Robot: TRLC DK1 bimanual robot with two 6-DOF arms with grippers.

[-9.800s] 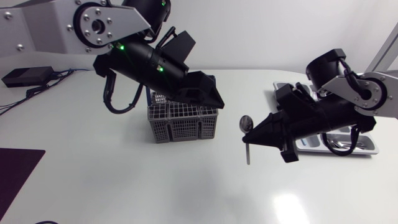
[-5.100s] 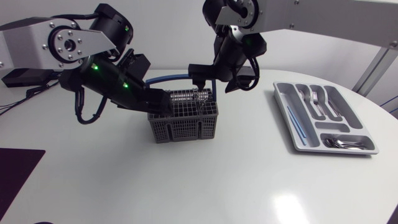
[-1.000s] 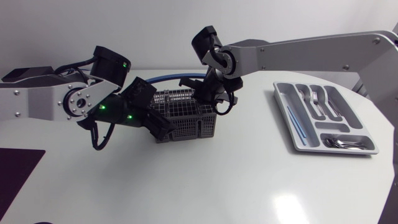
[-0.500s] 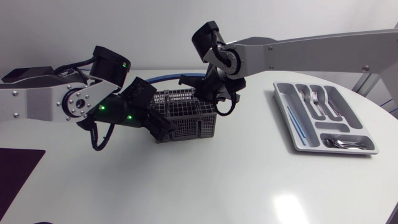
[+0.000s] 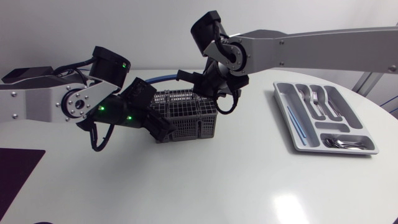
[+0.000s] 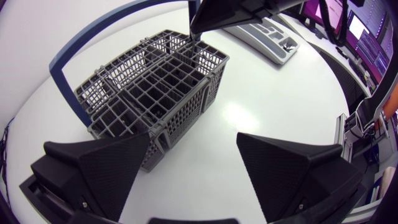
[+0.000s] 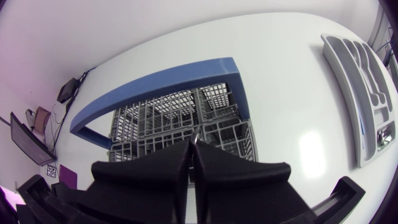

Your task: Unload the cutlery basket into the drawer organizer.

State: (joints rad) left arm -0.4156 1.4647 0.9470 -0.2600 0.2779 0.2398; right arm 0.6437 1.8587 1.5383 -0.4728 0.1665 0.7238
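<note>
Seemingly late stage: forks [image 5: 314, 96], spoons [image 5: 345, 144] already in drawer organizer [image 5: 333, 127] at right tabletop edge; right jaws clenched on cutlery piece [image 7: 196, 140] over mid-tabletop cutlery basket [image 5: 186, 118]; left jaws released beside basket

White table [image 5: 217, 186]: cutlery basket [image 5: 196, 127] (blue handle [image 5: 165, 78]) near middle, drawer organizer [image 5: 287, 119] right, dark mat [image 5: 15, 171], perhaps, left edge.

Glossy white counter [image 5: 205, 186]
A bright reflection [image 5: 288, 205] sits on its top; a dark mat [image 5: 15, 171] lies at the edge.
</note>
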